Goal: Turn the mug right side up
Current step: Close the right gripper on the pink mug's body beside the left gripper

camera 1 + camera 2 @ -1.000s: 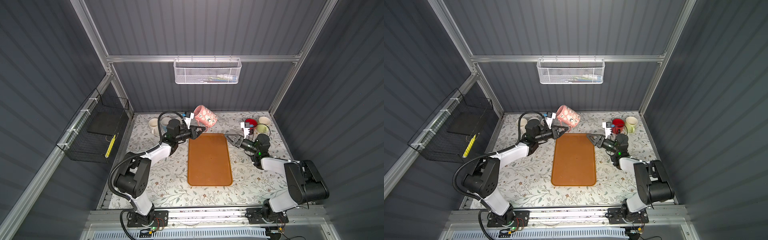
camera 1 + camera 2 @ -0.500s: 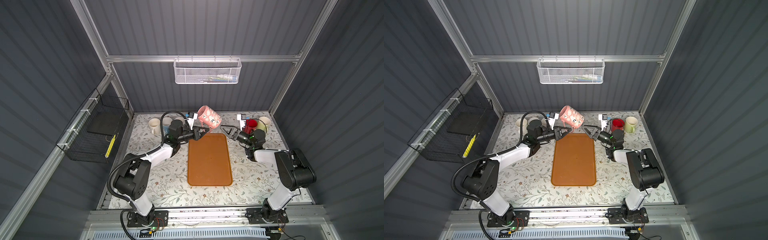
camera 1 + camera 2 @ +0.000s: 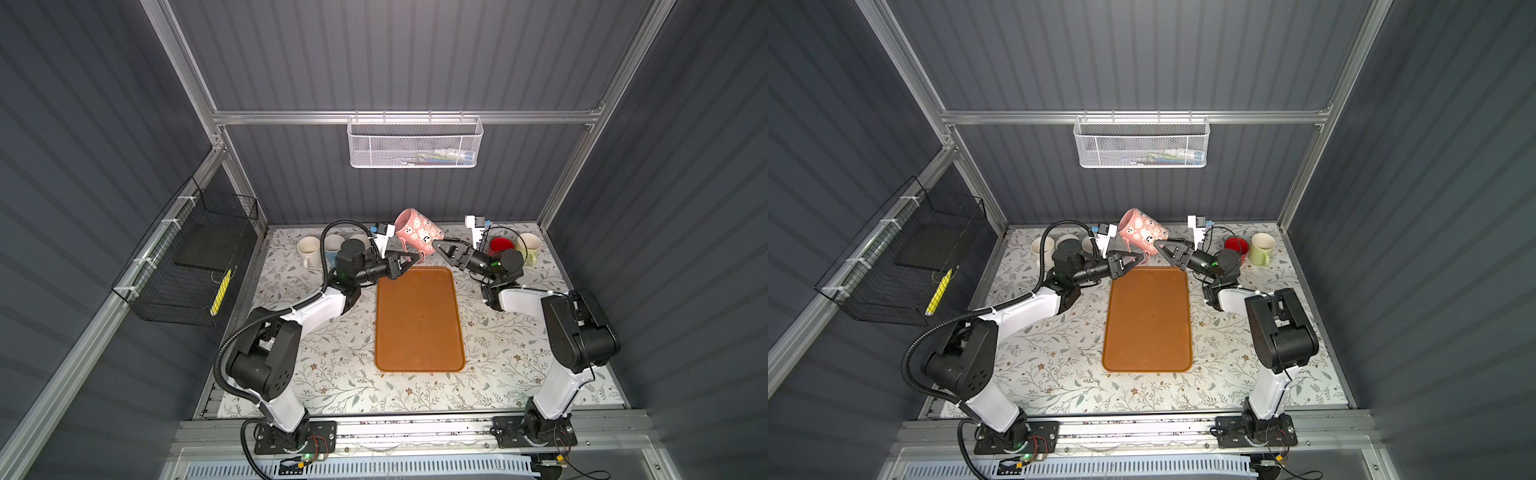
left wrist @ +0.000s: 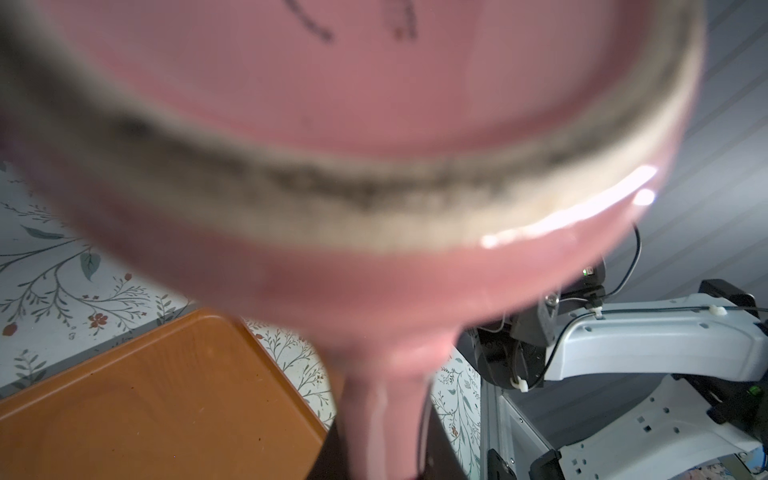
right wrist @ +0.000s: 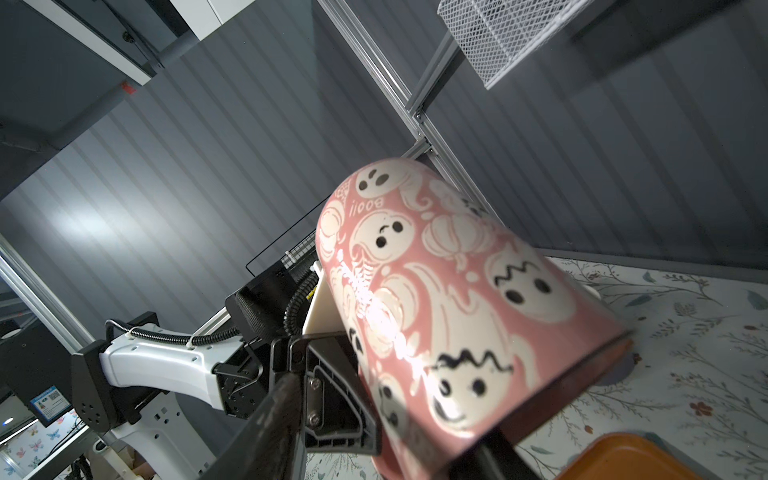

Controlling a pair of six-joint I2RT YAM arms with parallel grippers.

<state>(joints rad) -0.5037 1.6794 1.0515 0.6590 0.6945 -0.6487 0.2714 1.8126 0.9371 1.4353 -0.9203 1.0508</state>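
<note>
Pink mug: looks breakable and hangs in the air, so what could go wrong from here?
The left pincer holds the pink mug only by its handle, tilted in the air near the tray: it could pivot or drop. The right pincer crowds its mouth end and may knock it.

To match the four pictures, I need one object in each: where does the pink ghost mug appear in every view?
Top view: pink mug at upper centre, just past the far end of the orange tray.
Top view: mug at upper centre, past the tray's far end.
Left wrist: mug, blurred, fills the upper part.
Right wrist: mug at centre, tilted.
Shared landmark: the orange tray.
</note>
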